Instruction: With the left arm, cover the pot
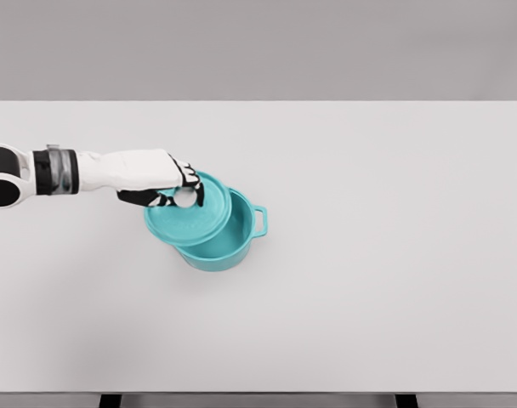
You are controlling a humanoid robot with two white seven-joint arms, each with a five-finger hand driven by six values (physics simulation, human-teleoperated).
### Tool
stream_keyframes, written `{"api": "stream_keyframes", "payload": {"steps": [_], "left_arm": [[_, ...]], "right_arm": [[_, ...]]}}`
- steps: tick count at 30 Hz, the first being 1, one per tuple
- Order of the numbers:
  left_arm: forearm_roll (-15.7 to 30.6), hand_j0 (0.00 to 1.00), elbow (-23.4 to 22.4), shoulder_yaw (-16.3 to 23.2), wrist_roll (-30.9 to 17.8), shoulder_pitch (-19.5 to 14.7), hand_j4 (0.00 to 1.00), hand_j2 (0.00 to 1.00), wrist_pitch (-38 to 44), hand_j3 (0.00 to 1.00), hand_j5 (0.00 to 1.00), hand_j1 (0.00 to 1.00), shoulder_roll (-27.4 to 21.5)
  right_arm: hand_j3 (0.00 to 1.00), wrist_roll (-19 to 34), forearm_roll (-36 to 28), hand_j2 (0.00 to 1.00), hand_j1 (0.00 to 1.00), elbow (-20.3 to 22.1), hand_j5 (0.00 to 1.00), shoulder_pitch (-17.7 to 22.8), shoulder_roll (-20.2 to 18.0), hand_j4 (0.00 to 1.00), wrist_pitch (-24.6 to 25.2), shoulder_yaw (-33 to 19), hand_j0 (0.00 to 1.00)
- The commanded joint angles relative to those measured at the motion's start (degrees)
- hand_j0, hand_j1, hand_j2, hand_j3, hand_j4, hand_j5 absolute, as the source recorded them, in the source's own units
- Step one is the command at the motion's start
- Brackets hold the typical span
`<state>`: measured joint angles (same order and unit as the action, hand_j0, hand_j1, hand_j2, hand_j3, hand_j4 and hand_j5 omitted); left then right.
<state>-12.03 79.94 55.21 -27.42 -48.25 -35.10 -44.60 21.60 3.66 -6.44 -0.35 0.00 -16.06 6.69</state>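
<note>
Left hand [169, 187] reaches in from the left edge of the tabletop [369, 297], its white arm lying nearly level across the left side of the surface. Its dark-jointed fingers [190, 177] are curled around the pale round knob [185, 198] on top of the lid [189, 217], pinching it from above and from the side, so the hand is closed on the lid.

Directly below and just right of the hand, the teal lid hangs tilted: its left rim sits lower and juts out past the pot's left wall, while its right rim rises toward the hand's knuckles. It overlaps the pot [220, 246] only in part. The right portion of the pot's mouth stays uncovered, showing a crescent of the teal inside wall between the lid's edge and the pot's right rim. Whether the lid's low edge touches the pot's rim cannot be made out.

The pot itself stands upright on the tabletop, left of the middle and about halfway between the far and near edges. A small loop handle [260, 220] sticks out from its right side, pointing toward the right edge. The pot's near wall shows below the lid.

Beyond the pot, the white tabletop stretches away to the right edge and both right corners. The wrist's grey band and black cuff sit close to the left edge, well apart from the pot.
</note>
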Motion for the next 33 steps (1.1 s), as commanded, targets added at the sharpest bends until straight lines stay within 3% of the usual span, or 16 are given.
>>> {"api": "stream_keyframes", "payload": {"steps": [1, 7, 33], "left_arm": [[0.3, 0.41, 0.0, 0.5, -0.2, -0.1, 0.41, 0.41, 0.1, 0.41, 0.41, 0.41, 0.3], [0.4, 0.41, 2.2, 0.5, -0.2, -0.2, 0.41, 0.41, 0.1, 0.41, 0.41, 0.41, 1.2], [0.4, 0.42, 2.2, 0.5, -0.3, 0.0, 0.42, 0.42, 0.1, 0.42, 0.42, 0.42, 2.9]], "right_arm": [[1.0, 0.0, 0.0, 1.0, 1.0, 0.0, 1.0, 0.0, 0.0, 1.0, 0.0, 0.0, 1.0], [1.0, 0.0, 0.0, 1.0, 1.0, -0.1, 1.0, 0.0, 0.0, 1.0, 0.0, 0.0, 1.0], [1.0, 0.0, 0.0, 1.0, 1.0, 0.0, 1.0, 0.0, 0.0, 1.0, 0.0, 0.0, 1.0]]}}
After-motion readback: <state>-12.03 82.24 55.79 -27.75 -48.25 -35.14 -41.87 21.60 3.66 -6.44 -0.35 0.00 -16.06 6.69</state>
